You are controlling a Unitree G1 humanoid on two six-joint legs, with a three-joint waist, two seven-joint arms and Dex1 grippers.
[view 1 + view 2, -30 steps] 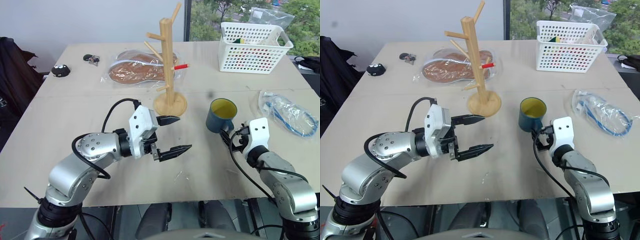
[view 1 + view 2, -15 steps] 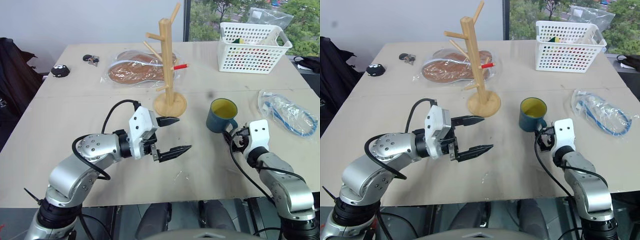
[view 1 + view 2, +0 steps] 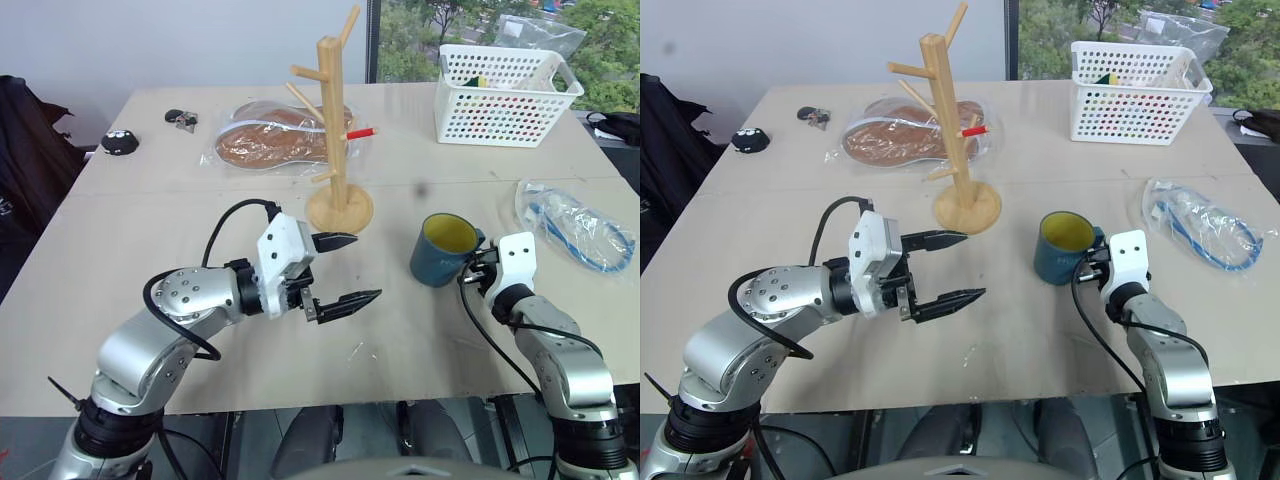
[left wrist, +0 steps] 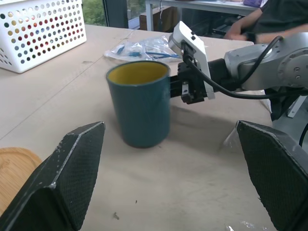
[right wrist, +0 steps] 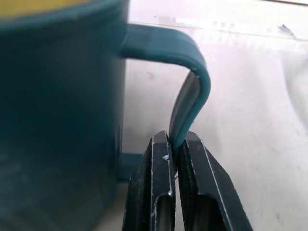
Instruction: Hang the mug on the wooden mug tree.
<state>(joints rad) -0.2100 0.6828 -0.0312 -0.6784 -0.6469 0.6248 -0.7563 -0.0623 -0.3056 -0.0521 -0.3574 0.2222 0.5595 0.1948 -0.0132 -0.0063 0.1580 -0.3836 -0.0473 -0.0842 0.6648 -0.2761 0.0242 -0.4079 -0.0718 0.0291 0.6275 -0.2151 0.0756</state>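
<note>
Right wrist view is showing the right end effector clamping the mug by its handle. Left end effector is hanging spread apart. Next, probably lifting toward the tree, to its left.

The mug is showing a teal-blue exterior and a yellow interior. The wooden mug tree is showing pale wood. The basket is showing white perforated plastic. Both grippers are showing black fingers and white housings.
</note>
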